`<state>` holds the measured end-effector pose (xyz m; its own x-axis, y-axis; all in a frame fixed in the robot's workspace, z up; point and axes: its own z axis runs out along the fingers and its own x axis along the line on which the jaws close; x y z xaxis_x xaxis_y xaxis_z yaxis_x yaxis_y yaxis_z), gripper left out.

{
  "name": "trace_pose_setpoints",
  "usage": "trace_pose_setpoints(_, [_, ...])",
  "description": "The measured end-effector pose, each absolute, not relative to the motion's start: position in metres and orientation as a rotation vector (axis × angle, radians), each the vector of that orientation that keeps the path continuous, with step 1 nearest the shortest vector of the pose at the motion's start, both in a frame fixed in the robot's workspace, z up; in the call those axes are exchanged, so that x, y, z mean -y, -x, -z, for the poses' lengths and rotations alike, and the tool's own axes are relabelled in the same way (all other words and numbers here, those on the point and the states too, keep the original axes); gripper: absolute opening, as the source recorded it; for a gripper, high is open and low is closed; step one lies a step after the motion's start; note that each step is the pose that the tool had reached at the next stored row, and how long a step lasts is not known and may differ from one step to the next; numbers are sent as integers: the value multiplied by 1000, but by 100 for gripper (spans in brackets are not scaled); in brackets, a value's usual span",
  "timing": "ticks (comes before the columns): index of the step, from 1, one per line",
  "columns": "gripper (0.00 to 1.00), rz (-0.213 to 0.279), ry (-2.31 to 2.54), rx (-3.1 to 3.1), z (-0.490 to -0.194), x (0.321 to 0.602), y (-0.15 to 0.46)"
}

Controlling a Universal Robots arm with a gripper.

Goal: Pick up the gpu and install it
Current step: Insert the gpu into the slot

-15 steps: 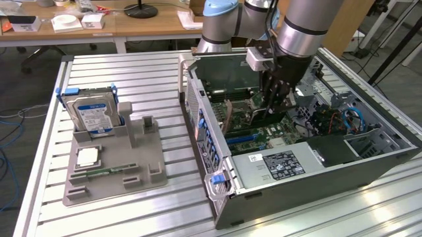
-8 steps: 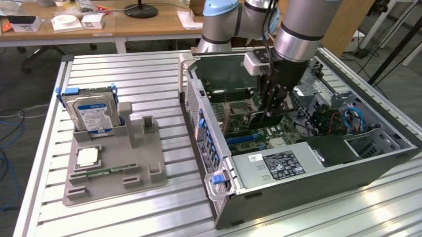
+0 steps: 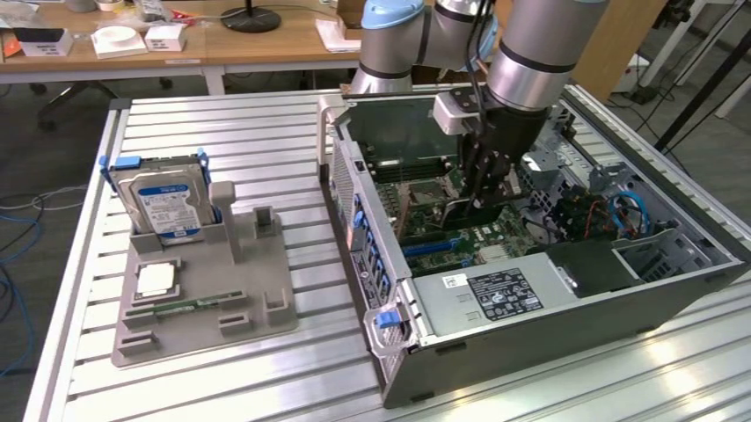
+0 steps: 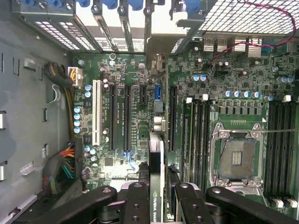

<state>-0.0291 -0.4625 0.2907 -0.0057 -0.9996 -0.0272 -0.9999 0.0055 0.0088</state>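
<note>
Gripper [image 4: 159,196] sits closest in the wrist view, fingers [image 4: 136,200] partly closed on the gpu [image 4: 156,158], which stands edge-on between them, card running away from the camera toward the motherboard [image 4: 233,102]. Card's far end hangs over the expansion slots [image 4: 126,116], about level with the gap between the long black slots and the next slot over; I can't tell whether its lower edge touches any slot. White slot [image 4: 96,112] lies off to one side, bare CPU socket [image 4: 236,158] to the other, memory slots [image 4: 280,140] past that. Beyond the slots, the rear bracket bays with blue clips [image 4: 107,4] line the case wall. Cable bundle [image 4: 65,168] crowds the corner by the white slot.

In the exterior view the arm [image 3: 528,53] reaches down into the open computer case [image 3: 388,255], which lies on its side on the slatted table [image 3: 235,141]. Gripper [image 3: 481,198] is well inside, near the middle of the board, with case walls on all sides and the power supply [image 3: 493,294] at the near end. Room around the tool is tight toward the drive cage [image 3: 657,251] on the exterior view's right.

On the exterior view's left, well apart from the case, a grey fixture tray [image 3: 246,281] holds the hard drive [image 3: 164,202] upright, a CPU [image 3: 155,281] flat, and a memory stick [image 3: 182,308].
</note>
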Motion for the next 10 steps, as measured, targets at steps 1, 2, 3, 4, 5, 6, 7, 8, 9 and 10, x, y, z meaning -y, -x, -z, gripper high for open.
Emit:
trace_pose_setpoints(1, [26, -40, 2206, -2218, -290, 463, 29])
trace_pose_setpoints(2, [26, -40, 2205, -2218, -290, 462, 30])
trace_pose_setpoints(3, [26, -40, 2205, -2218, -289, 463, 30])
trace_pose_setpoints(4, [26, -40, 2206, -2218, -288, 463, 31])
trace_pose_setpoints(5, [26, -40, 2206, -2218, -287, 463, 32])
trace_pose_setpoints(6, [26, -40, 2206, -2218, -286, 463, 33])
trace_pose_setpoints(7, [26, -40, 2206, -2218, -285, 463, 34])
trace_pose_setpoints(8, [26, -40, 2206, -2218, -284, 463, 34])
trace_pose_setpoints(9, [26, -40, 2206, -2218, -283, 463, 35])
trace_pose_setpoints(10, [26, -40, 2206, -2218, -282, 463, 36])
